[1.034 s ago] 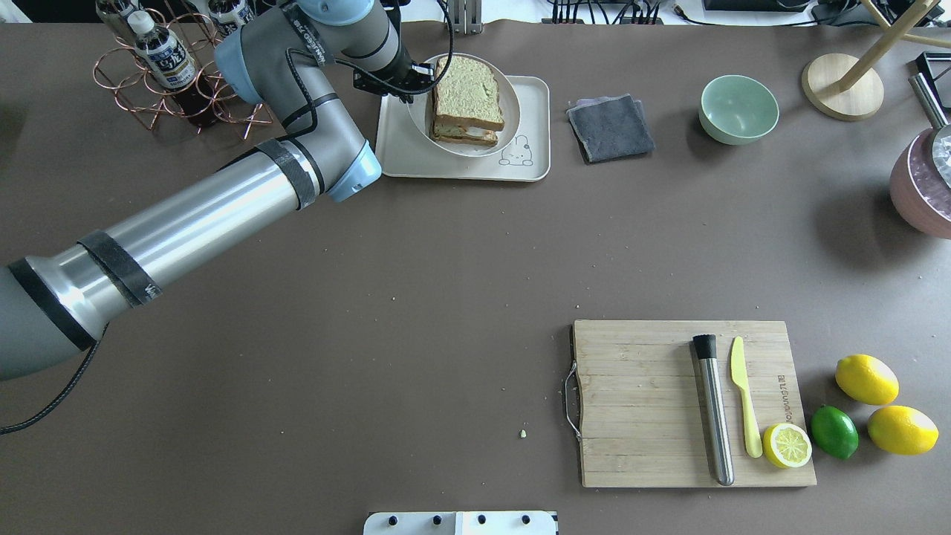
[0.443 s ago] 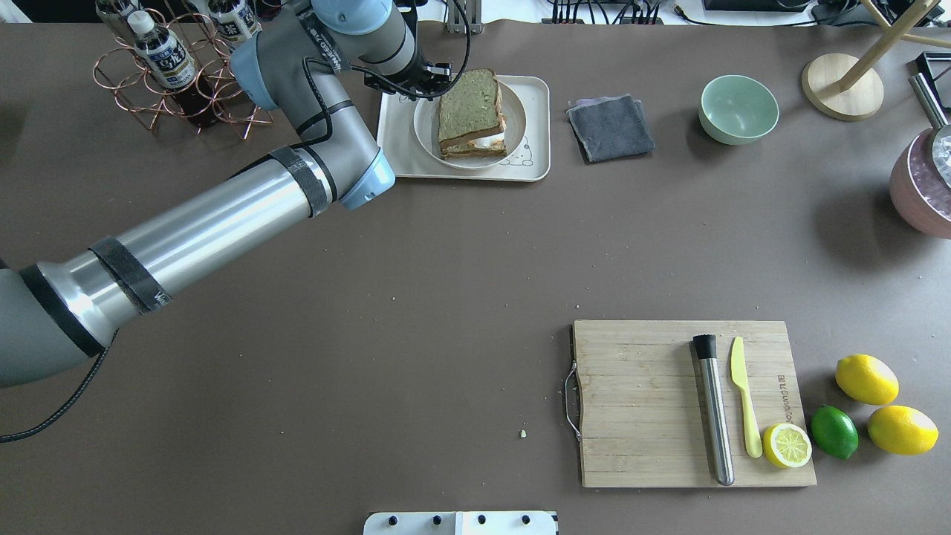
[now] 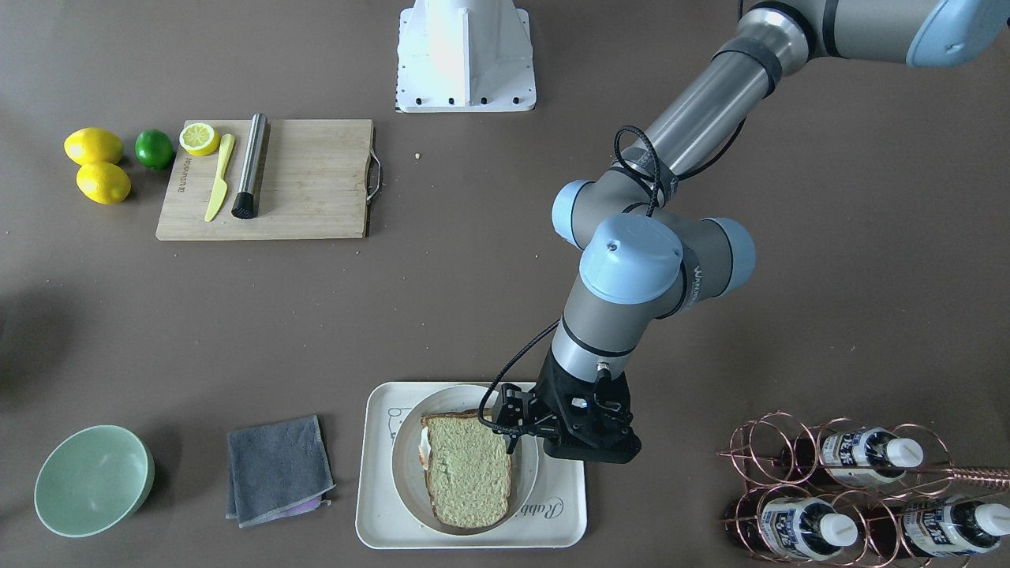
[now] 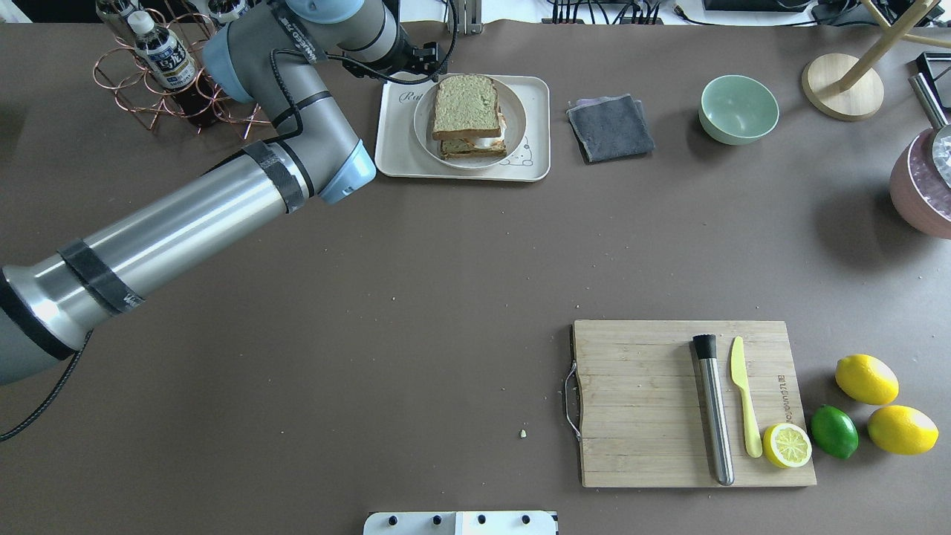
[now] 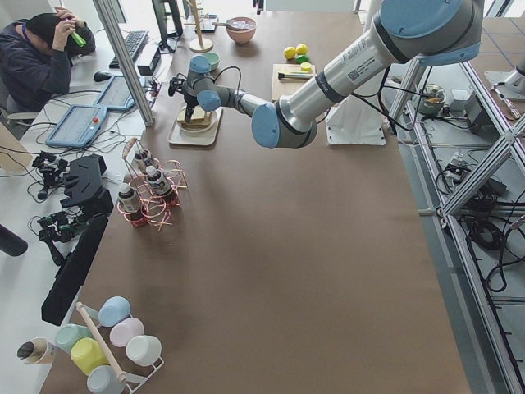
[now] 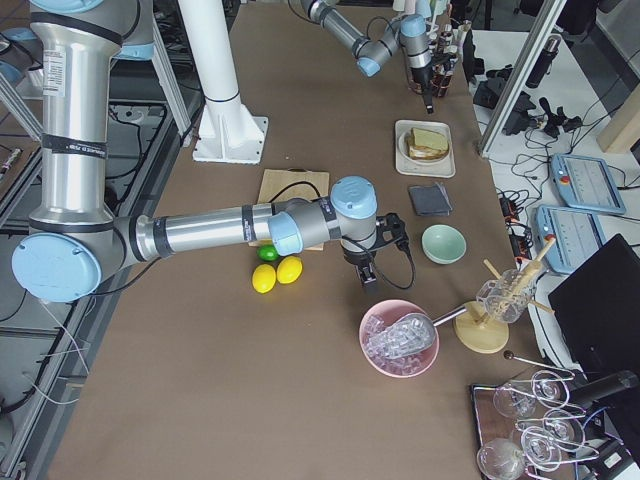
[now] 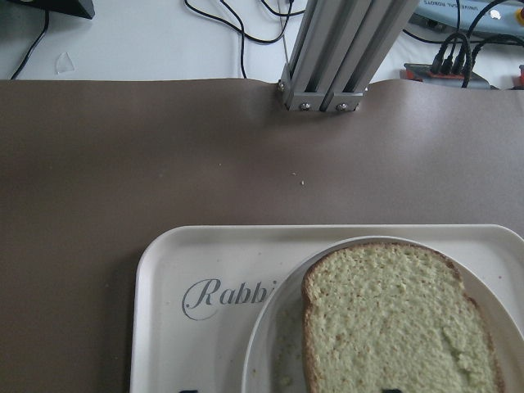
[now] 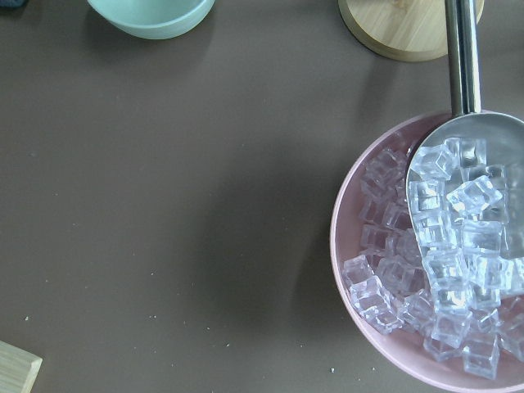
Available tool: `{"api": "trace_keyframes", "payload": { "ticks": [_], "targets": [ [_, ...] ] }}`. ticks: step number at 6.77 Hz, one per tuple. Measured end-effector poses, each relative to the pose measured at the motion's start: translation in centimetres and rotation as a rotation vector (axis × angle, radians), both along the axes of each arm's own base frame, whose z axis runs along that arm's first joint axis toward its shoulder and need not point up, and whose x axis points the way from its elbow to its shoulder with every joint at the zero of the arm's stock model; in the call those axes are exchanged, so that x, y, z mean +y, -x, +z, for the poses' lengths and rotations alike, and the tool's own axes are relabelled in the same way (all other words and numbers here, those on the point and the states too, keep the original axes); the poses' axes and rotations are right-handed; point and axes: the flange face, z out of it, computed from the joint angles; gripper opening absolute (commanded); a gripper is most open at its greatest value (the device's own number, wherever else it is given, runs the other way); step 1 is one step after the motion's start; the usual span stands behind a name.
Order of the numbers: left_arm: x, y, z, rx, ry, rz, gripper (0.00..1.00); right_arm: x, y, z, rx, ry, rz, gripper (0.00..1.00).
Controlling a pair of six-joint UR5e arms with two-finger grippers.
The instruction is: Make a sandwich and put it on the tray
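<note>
A: Fruit, lower right of the overhead view?
B: Whole lemons (image 4: 866,379): 2. Lemon half (image 4: 787,445): 1. Lime (image 4: 833,431): 1.
A: Crockery?
B: Tray (image 4: 394,152): 1. Plate (image 4: 422,122): 1. Green bowl (image 4: 738,109): 1. Pink ice bowl (image 4: 914,197): 1.
A: Remainder?
B: Sandwich (image 4: 466,104): 1. Cutting board (image 4: 639,401): 1. Yellow knife (image 4: 743,394): 1. Steel rod (image 4: 715,416): 1. Grey cloth (image 4: 611,128): 1. Bottles (image 3: 856,455), front view: 3 showing.

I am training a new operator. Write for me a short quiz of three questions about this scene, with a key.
1. True or false: the sandwich lies directly on the tray, with nothing between them.
2. Which lies right beside the yellow knife on the cutting board? A. lemon half B. green bowl C. grey cloth
3. Fill in: the pink bowl holds ice cubes and a metal ____.

Key
1. False: it lies on a round white plate that stands on the tray.
2. A
3. scoop
</note>
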Motion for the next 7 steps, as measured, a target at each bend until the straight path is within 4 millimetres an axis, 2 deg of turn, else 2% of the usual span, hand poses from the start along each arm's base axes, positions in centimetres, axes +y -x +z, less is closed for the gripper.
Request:
{"api": "trace_keyframes", "payload": {
  "ticks": [2, 4, 5, 6, 7],
  "targets": [
    [3.7, 6.8, -0.7, 0.041, 0.028, 0.051, 0.97, 0.5, -0.7, 1.0, 0.012, 0.013, 0.015, 1.00],
    [9.9, 15.6, -0.1, 0.028, 0.039, 0.114, 0.97, 2.8, -2.4, 5.0, 0.027, 0.093, 0.046, 1.00],
    [13.1, 20.0, 1.2, -0.022, 0.024, 0.135, 0.97, 3.6, -3.0, 6.4, 0.033, 0.119, 0.056, 1.00],
    [15.5, 24.4, 3.8, -0.081, 0.007, 0.148, 0.98, 4.1, -3.7, 7.0, 0.033, 0.130, 0.065, 1.00],
    [16.9, 28.8, 7.4, -0.140, -0.008, 0.162, 0.98, 4.4, -4.6, 7.3, 0.031, 0.138, 0.082, 1.00]
  ]
}}
